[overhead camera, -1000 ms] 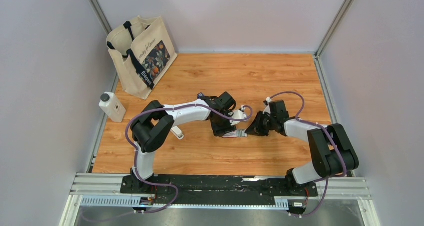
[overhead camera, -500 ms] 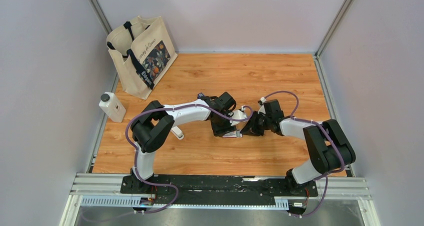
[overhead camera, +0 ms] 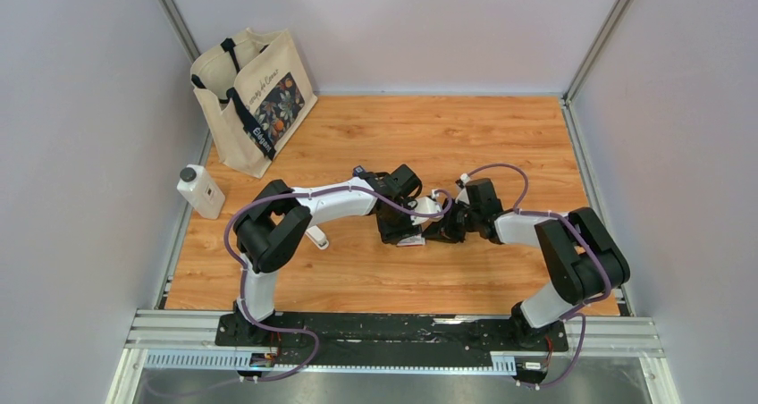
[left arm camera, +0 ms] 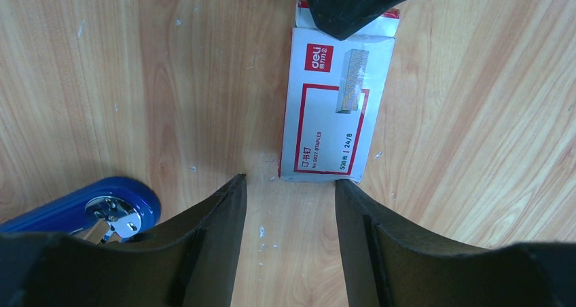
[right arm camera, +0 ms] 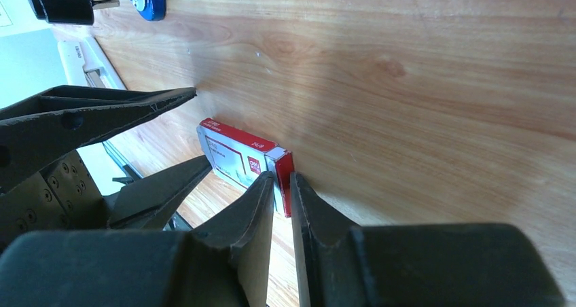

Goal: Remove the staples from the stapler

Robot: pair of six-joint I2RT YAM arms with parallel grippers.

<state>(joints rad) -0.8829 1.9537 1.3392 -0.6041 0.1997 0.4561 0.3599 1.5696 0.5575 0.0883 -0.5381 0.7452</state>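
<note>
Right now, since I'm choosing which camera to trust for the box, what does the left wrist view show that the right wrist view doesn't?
Only left wrist: the box's printed top, face-on and readable. Only right wrist: the box's red end in the narrow gap of the right gripper, and a white bar. Both: box, blue stapler, open left gripper, wooden table.

From the left wrist, the stapler (left arm camera: 75, 208) is cut by the picture's left edge and runs under a finger (left arm camera: 204, 253) of the left gripper (left arm camera: 289, 180), and the right gripper (left arm camera: 350, 18) covers the box's (left arm camera: 333, 117) far end. From the right wrist, that end can be seen between the right gripper's tips. From above, the stapler cannot be made out under the grippers.
</note>
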